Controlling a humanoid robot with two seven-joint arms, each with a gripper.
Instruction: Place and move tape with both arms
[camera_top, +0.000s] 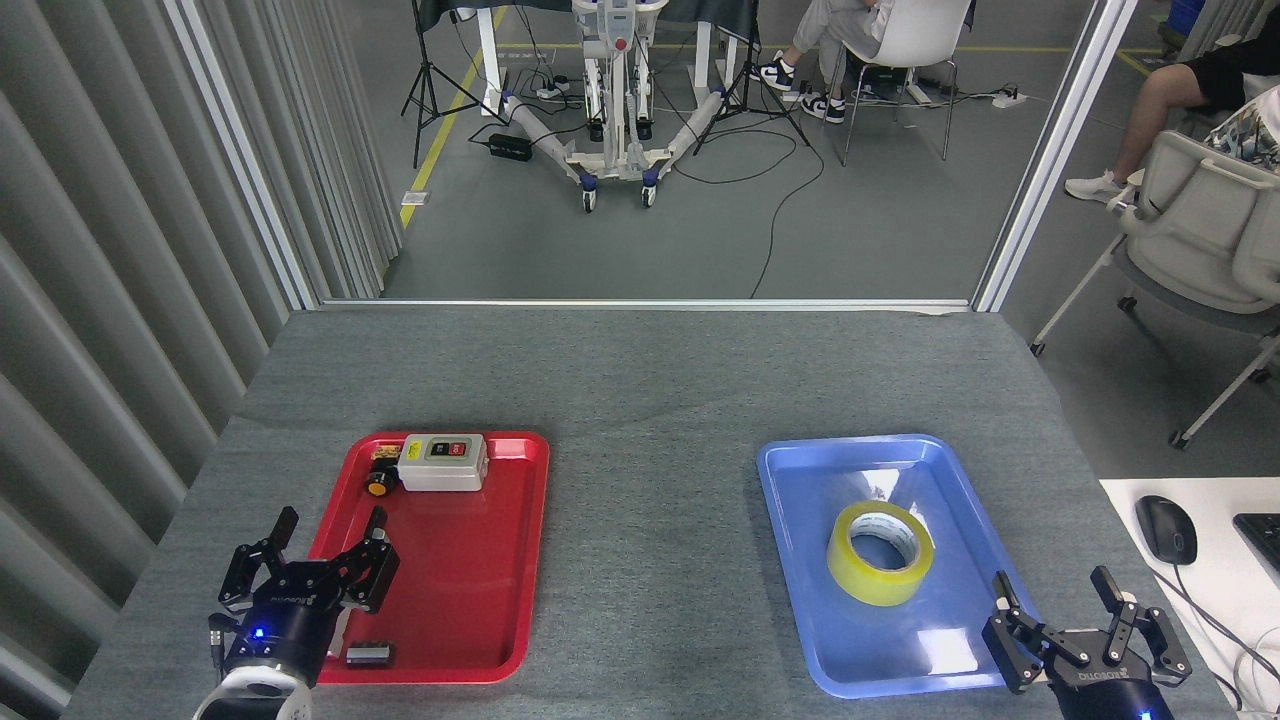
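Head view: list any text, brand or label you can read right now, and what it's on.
"ROBOTIQ", seen upside down, on the left gripper.
"ROBOTIQ", also upside down, on the right gripper.
Print on the white core of the tape: too small to read.
Markings on the buttons of the grey switch box in the red tray: too blurred to read.

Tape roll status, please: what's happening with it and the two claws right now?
Left gripper open, empty. Right gripper open, empty. Tape in blue tray, untouched. Nothing in the way.
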